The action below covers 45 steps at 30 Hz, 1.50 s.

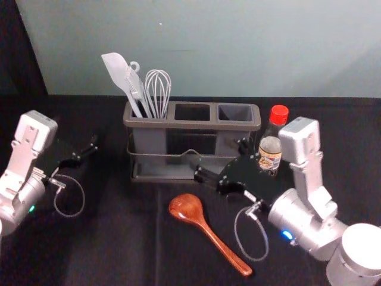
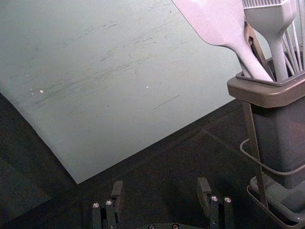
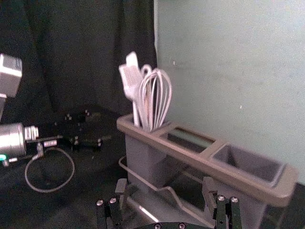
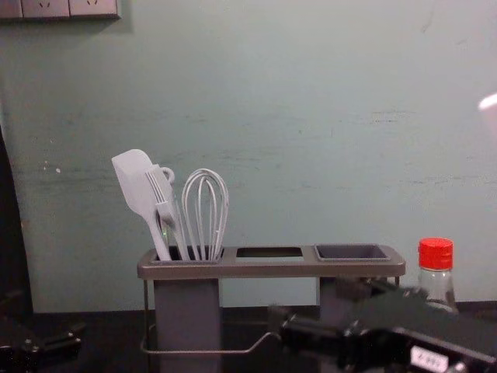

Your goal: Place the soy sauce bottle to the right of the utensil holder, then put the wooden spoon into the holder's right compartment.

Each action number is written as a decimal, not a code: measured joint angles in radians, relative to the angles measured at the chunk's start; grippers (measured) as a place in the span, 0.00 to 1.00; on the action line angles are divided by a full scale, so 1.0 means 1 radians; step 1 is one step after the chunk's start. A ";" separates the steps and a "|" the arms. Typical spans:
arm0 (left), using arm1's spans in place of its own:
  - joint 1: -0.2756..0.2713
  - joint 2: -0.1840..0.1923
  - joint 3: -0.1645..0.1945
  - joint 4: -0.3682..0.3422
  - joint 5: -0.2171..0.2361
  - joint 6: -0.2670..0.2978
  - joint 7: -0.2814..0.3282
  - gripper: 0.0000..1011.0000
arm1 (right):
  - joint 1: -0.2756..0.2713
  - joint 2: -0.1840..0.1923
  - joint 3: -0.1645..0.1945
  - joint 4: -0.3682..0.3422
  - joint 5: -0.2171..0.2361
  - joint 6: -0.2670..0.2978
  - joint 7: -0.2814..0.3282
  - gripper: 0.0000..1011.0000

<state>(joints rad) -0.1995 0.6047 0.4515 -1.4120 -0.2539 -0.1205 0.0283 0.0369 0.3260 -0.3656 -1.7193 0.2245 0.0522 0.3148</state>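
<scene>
Head view: the soy sauce bottle [image 1: 269, 156] stands right of the utensil holder [image 1: 191, 124], likely its goal; the wooden spoon [image 1: 187, 207] lies in front. Left wrist view: the left gripper [image 2: 160, 185], beside the holder, is wide open, empty, seemingly parked. Right wrist view: the right gripper [image 3: 166, 185], before the holder, gapes empty, presumably for the spoon.

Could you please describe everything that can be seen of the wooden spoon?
The wooden spoon is reddish brown with a glossy, apparently varnished surface. It has a rounded bowl and a long, slim handle, and looks whole. It lies on the dark cloth in front of the utensil holder, bowl towards the holder, handle slanting nearer and to the robot's right. Which way the bowl faces is hard to tell. Only the cloth touches it; the right gripper is beyond it, clear of it.
</scene>
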 joint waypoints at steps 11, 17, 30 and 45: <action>0.000 0.000 0.000 0.000 0.000 0.000 0.000 0.99 | -0.006 -0.058 -0.035 0.030 -0.060 0.115 -0.067 0.99; 0.000 0.000 0.000 0.000 0.000 0.000 0.000 0.99 | -0.010 -0.074 -0.032 0.038 -0.051 0.119 -0.045 0.99; 0.000 0.000 0.000 0.000 0.000 0.000 0.000 0.99 | -0.008 -0.072 -0.032 0.039 -0.042 0.115 -0.029 0.99; 0.000 0.000 0.000 0.000 0.000 0.000 0.000 0.99 | 0.022 -0.050 -0.042 0.010 -0.040 0.283 -0.027 0.99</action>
<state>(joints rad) -0.1995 0.6047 0.4514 -1.4120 -0.2539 -0.1205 0.0283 0.0590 0.2756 -0.4073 -1.7089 0.1847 0.3353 0.2875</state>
